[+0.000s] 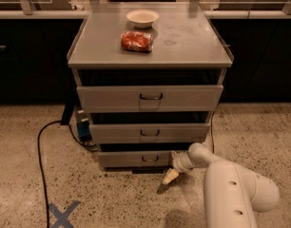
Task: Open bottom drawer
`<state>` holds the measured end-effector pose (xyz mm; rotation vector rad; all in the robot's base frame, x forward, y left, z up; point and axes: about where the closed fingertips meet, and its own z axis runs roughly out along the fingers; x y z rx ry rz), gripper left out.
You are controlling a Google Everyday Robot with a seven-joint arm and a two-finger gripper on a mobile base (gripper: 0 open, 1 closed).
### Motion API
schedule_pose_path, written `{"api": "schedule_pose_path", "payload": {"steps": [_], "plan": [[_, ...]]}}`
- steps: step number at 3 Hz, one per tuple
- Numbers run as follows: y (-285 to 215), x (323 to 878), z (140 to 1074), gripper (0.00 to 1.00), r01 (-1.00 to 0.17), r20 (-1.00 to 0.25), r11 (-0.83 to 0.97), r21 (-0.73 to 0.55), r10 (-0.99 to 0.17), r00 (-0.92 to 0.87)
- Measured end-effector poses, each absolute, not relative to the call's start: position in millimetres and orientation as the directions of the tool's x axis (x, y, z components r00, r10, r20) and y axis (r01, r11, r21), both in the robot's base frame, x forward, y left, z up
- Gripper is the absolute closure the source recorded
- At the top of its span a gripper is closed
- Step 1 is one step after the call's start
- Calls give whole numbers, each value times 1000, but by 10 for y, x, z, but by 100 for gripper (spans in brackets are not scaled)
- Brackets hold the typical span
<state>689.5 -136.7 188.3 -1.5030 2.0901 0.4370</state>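
Observation:
A grey metal cabinet [150, 49] holds three drawers. The bottom drawer [131, 159] has the narrowest front and a small dark wire handle [150, 159] at its centre; it stands slightly out from the cabinet. The mid drawer [148, 133] and the widest top drawer [150, 98] sit above it. My gripper [170, 175] hangs low near the floor, just right of and below the bottom drawer's front, apart from the handle. My white arm [231, 189] reaches in from the lower right.
A white bowl [142, 17] and a red can [136, 41] lie on the cabinet top. A black cable [41, 151] runs across the speckled floor at left to a blue item [82, 128] beside the cabinet. A blue X mark [63, 214] is on the floor.

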Motion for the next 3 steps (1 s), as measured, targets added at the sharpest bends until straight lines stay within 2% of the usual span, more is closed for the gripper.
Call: {"api": "schedule_pose_path", "payload": {"steps": [3], "plan": [[-1387, 7021, 1988, 0, -937, -601, 339, -84, -768, -224]]}}
